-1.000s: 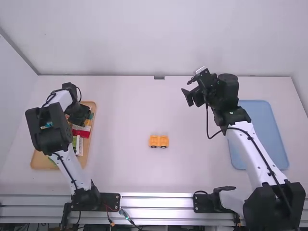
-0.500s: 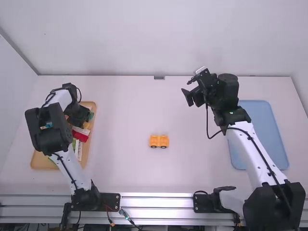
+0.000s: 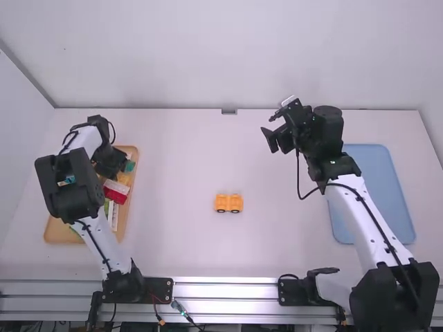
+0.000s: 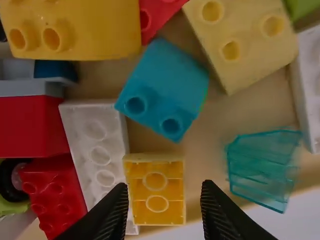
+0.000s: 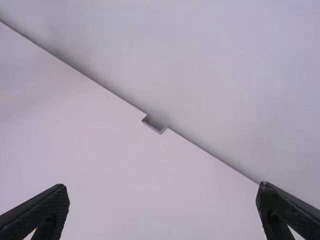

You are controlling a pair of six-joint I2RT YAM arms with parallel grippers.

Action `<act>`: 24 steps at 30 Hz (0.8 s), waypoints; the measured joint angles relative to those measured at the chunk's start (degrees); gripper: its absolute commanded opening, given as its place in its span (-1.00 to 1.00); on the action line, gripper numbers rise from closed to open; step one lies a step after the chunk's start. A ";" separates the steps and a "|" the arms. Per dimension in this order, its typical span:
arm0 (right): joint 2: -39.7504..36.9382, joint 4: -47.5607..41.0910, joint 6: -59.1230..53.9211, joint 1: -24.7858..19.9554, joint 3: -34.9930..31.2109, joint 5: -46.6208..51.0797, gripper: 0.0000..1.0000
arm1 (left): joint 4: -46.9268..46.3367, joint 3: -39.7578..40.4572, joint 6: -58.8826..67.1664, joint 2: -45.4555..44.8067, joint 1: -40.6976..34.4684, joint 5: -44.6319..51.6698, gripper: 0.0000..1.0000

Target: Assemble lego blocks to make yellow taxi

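Left gripper (image 3: 111,164): I have it over the wooden tray (image 3: 51,232), jaws apart, a small yellow brick (image 4: 156,192) showing between the fingertips.
Yellow toy car (image 3: 228,203): I see it standing mid-table, well apart from both grippers.
Right gripper (image 3: 268,128): I have it above the table's (image 3: 187,242) far part, jaws wide.
Blue tray (image 3: 377,190): beside the right arm.

White links (image 3: 358,218) join bulky black joints (image 3: 70,188), with thin black cables (image 3: 360,198).

A pale back wall (image 3: 173,55) stands behind the white table (image 3: 173,242), a side wall (image 3: 19,117) at left
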 measured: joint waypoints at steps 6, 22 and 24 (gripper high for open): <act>0.00 0.00 0.02 0.00 0.00 0.00 0.98 | 0.66 -0.28 0.11 0.00 -0.07 0.00 -0.20; 0.00 0.31 0.04 0.00 0.00 0.02 0.98 | 4.00 -2.82 0.15 0.00 -1.99 0.63 -0.24; 0.00 0.31 -0.02 0.00 0.00 0.04 0.98 | 4.07 -2.82 0.15 0.00 -1.79 0.68 -0.20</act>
